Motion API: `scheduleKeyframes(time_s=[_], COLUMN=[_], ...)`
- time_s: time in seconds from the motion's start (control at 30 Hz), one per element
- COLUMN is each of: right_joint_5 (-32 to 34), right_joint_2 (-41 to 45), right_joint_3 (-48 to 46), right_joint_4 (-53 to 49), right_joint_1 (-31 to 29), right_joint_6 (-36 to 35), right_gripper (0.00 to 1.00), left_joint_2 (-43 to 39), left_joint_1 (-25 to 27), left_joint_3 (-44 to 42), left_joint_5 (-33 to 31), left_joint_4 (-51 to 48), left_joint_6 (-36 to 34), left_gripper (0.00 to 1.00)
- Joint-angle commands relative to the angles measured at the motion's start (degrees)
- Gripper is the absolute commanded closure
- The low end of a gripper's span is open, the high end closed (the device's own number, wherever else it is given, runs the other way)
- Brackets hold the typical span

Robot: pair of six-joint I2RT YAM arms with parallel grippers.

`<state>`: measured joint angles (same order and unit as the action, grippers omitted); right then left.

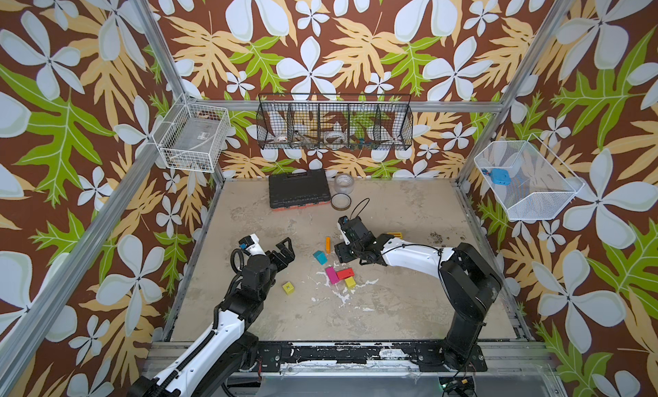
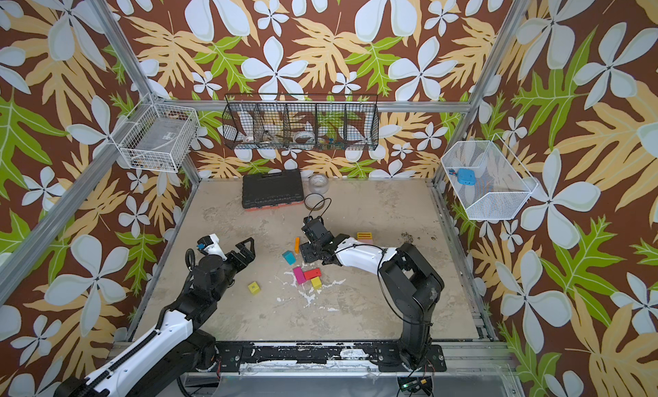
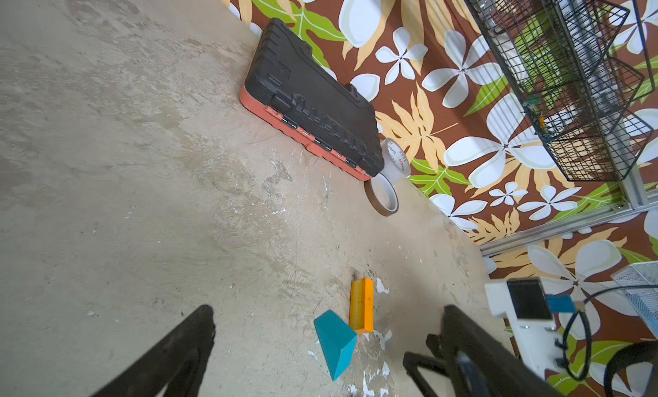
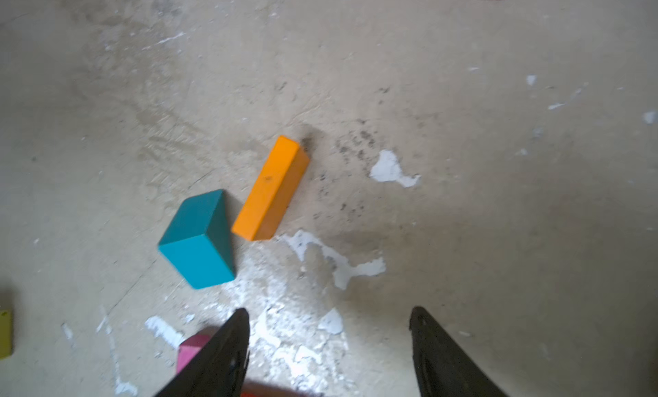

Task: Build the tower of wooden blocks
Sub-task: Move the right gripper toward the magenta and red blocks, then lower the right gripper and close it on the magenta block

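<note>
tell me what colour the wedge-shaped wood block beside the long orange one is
Teal. The wedge-shaped wooden block shows best in the right wrist view.

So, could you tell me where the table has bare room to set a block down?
Free: the strip between the yellow cube and the front rail, and the far right corner beyond the tape rolls. Crowded: around the teal block, orange block and magenta block.

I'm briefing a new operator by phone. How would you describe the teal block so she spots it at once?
Start at the black tool case at the back of the table and come forward to the middle. The teal block lies beside the thin orange block, just behind a pink, red and yellow cluster. It alone is blue-green and wedge-shaped.
</note>
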<state>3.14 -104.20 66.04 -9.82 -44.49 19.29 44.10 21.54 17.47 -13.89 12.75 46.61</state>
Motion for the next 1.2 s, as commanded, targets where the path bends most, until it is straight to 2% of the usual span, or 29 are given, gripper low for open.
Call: scheduleKeyframes(time_s=[0.0,0.17,0.4,0.6,1.0,1.17], right_joint_5=[-0.21,-2.41,1.25,2.4,0.65,1.57], right_joint_2=[1.49,1.52,-1.69,-4.13,-6.7,-6.71], right_joint_3=[-1.37,-2.16,0.53,2.42,3.81,3.85], right_joint_4=[-0.51,0.11,-3.27,-6.1,-6.82,-7.13], right_joint_1=[-1.48,-4.23,-9.6,-9.91,-10.17,-10.91], right_joint_6=[0.02,1.59,3.61,4.53,4.79,4.97], right_gripper=[0.27,0.35,0.47,0.52,0.63,0.63], left_joint_2=[-0.3,-1.11,-1.68,-1.47,-0.94,-0.94], left_joint_1=[0.02,-0.01,-0.01,0.05,0.0,0.0], left_joint_3=[0.47,-0.07,-0.25,-0.16,0.1,0.19], left_joint_5=[-0.66,-0.01,0.03,0.45,1.5,1.41], left_joint_4=[-0.36,-0.01,0.16,0.31,0.56,0.43], left_joint_6=[0.32,0.12,0.15,0.15,0.24,0.1], left_gripper=[0.0,0.0,0.0,0.0,0.0,0.0])
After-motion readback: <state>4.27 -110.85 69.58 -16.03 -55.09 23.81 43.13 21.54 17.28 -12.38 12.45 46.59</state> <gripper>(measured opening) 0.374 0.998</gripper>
